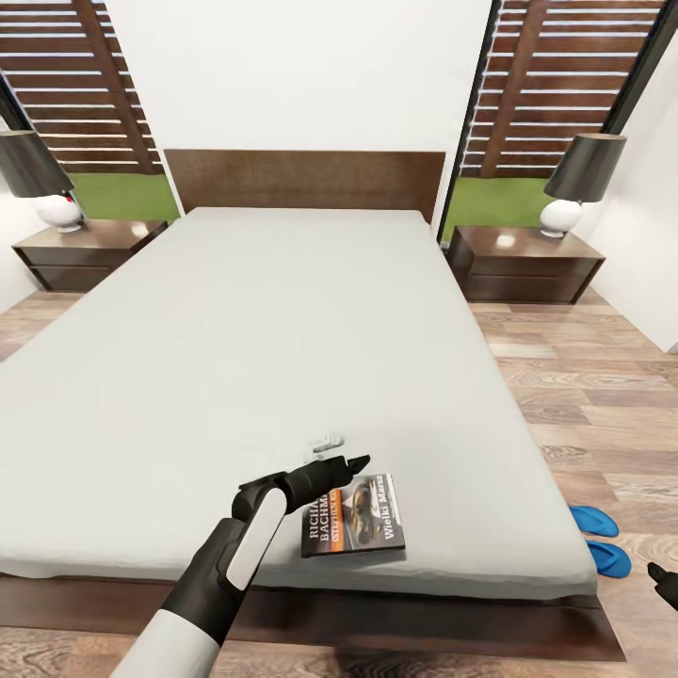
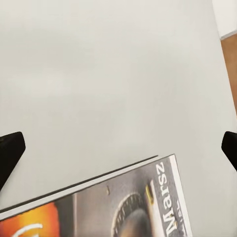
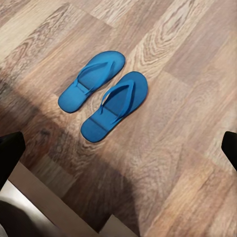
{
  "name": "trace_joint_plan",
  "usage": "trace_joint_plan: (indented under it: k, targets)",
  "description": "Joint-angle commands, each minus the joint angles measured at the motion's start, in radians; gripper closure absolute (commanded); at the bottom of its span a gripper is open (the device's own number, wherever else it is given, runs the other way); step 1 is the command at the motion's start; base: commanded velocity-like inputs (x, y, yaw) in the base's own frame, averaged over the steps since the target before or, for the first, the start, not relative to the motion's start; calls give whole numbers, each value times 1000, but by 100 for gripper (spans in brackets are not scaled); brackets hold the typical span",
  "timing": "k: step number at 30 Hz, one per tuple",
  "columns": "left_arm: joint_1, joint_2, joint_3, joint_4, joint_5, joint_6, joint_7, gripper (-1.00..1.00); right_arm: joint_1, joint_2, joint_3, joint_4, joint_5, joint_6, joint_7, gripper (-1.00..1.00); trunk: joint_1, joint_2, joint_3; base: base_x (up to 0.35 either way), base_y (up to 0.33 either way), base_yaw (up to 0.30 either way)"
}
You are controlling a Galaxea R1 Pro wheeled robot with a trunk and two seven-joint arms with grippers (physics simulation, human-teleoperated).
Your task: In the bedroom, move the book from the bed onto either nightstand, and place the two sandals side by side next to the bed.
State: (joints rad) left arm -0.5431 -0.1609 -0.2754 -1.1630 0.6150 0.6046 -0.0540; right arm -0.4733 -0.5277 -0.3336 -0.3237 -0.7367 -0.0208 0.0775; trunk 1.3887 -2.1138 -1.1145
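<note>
The book (image 1: pixel 354 516) lies flat on the bed's grey mattress (image 1: pixel 282 330), close to the front edge. My left gripper (image 1: pixel 352 465) hovers near the book's far right corner, open, with nothing between its fingers. In the left wrist view the book (image 2: pixel 103 207) fills the lower part, and the left gripper (image 2: pixel 118 148) has its dark fingertips (image 2: pixel 10 153) spread wide over the sheet. The two blue sandals (image 1: pixel 593 520) (image 1: pixel 608 558) lie side by side on the floor by the bed's right front corner. My right gripper (image 3: pixel 118 148) is open above the floor, near the sandals (image 3: pixel 92 81) (image 3: pixel 114 105).
Two dark nightstands (image 1: pixel 89 247) (image 1: pixel 525 260) flank the headboard (image 1: pixel 306 179), each carrying a lamp (image 1: pixel 584 184) (image 1: pixel 42 184). Wood-plank floor (image 1: pixel 584 395) runs along the bed's right side. The dark bed frame (image 1: pixel 377 617) juts out below the mattress front.
</note>
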Motion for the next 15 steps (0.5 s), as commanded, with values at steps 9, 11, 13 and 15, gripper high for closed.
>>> trace_joint_plan:
  k: [9, 11, 13, 15]
  targets:
    - [0, 0, 1, 0, -6, 4, 0, -100, -1, 0, -2, 2, -10, -2, 7, -100, 0, 0, -1, -93, 0, 0]
    - [0, 0, 1, 0, -6, 4, 0, -100, -1, 0, -2, 2, -10, -2, 7, -100, 0, 0, -1, -32, 0, 0]
    - [0, 0, 1, 0, -6, 4, 0, -100, -1, 1, -2, 2, -10, -2, 7, -100, 0, 0, -1, -16, 0, 0]
    - [0, 0, 1, 0, -6, 4, 0, -100, -1, 1, -2, 2, -10, -2, 7, -100, 0, 0, -1, -8, 0, 0]
